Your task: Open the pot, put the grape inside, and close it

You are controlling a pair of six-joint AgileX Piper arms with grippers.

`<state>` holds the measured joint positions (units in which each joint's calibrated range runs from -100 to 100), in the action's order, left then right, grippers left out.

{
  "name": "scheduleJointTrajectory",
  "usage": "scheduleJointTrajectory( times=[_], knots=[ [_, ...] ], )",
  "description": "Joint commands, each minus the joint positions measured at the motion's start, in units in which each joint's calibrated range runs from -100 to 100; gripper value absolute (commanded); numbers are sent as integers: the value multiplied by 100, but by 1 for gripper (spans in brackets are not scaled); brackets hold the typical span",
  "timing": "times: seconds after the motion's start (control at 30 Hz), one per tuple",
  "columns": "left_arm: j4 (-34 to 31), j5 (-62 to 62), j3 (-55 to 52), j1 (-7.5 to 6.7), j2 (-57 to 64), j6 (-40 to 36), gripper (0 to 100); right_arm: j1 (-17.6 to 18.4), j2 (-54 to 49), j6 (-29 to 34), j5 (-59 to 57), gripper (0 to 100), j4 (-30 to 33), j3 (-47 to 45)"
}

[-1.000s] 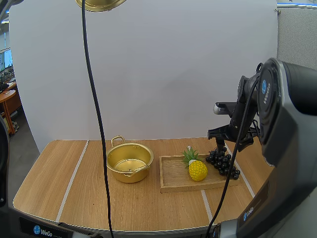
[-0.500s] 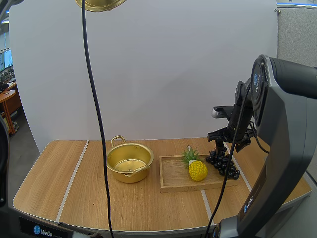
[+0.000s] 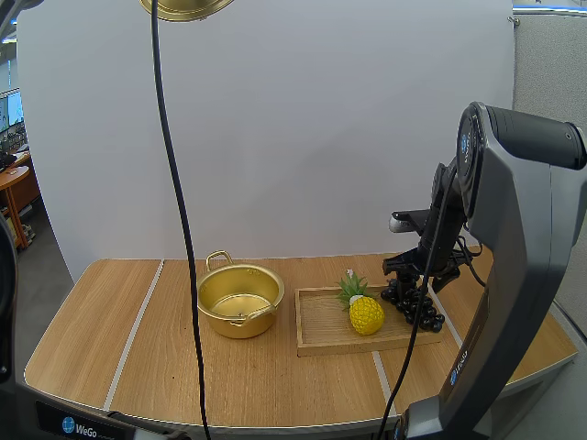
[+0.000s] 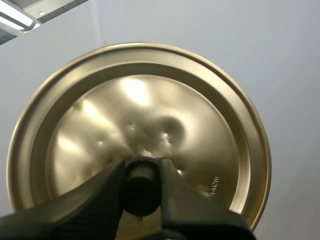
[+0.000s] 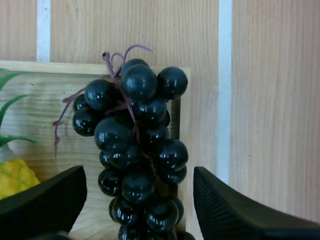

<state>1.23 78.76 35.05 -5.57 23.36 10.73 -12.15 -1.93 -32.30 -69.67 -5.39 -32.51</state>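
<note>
The gold pot [image 3: 240, 299] stands open on the table, left of the wooden tray [image 3: 323, 323]. Its gold lid [image 3: 186, 7] hangs high above the table, and my left gripper [image 4: 141, 186] is shut on the lid's black knob [image 4: 140, 187], with the lid [image 4: 140, 125] seen beyond it. A bunch of dark grapes [image 3: 413, 302] lies on the tray's right end. My right gripper [image 3: 410, 272] hovers just above the bunch. In the right wrist view its fingers [image 5: 235, 210] stand open on either side of the grapes [image 5: 135, 145], not touching them.
A yellow pineapple [image 3: 363, 310] with green leaves lies on the tray between the pot and the grapes; its edge [image 5: 12, 177] lies close to one finger. White stripes cross the wooden table [image 3: 138, 339]. The table's right edge runs near the tray.
My right arm has drawn back and its gripper has come down closer to the grapes. The lid and the pot have not moved.
</note>
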Motion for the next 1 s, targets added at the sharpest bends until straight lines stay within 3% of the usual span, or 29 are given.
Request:
scheduleJointTrajectory(
  times=[0.0, 0.97],
  knots=[
    [-28, -270, 40, -21, 48, -13, 0, -24, 72, -51, 87, 100, -34, 34],
    [-28, -270, 40, -21, 48, -13, 0, -24, 608, -42, 466, 100, -181, 34]
  ],
)
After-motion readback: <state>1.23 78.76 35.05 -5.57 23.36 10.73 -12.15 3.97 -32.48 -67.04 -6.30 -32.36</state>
